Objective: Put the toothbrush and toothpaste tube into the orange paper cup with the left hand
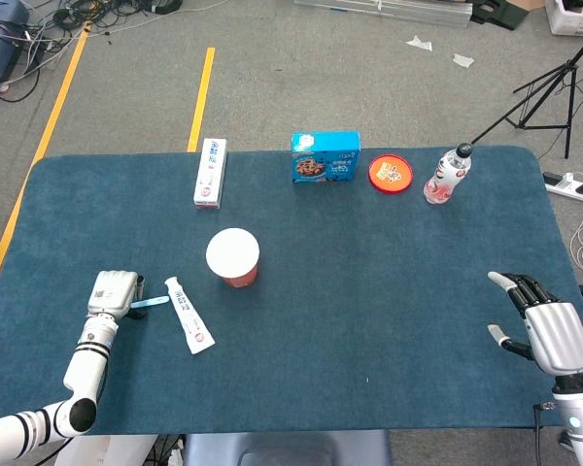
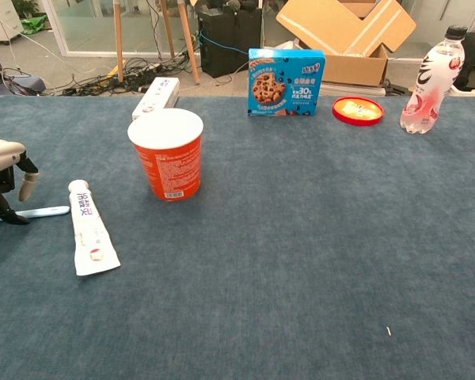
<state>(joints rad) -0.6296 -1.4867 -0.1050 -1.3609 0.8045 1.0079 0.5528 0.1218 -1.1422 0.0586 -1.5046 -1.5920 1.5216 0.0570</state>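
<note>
The right hand (image 1: 546, 330) hovered at the near right corner of the blue table (image 1: 369, 291), fingers apart and holding nothing, well away from every object.

At the near left, the left hand (image 1: 114, 291) sat low over the light blue toothbrush (image 2: 39, 212). In the chest view its fingers (image 2: 1, 207) pointed down, and a dark fingertip met the table right at the toothbrush, which lay flat with its free end sticking out past the fingers toward the tube. Whether the fingers had actually closed on the toothbrush could not be told from either view; the toothbrush was not lifted.

Just beyond that free end, away from the fingers, lay the white toothpaste tube (image 2: 88, 233), flat on the table, its cap end farther from the robot and its crimped end nearer. The tube and toothbrush looked close but apart.

Farther on from the fingers, past the tube, the orange paper cup (image 2: 167, 154) stood upright with its mouth open; its inside was not visible in the chest view and showed only white from above.

Along the far edge, well away from both hands, were a white toothpaste box (image 1: 210, 172) lying flat, a blue cookie box (image 1: 325, 157) standing, a red lid (image 1: 390, 174), and a bottle (image 1: 446, 176) standing upright.
</note>
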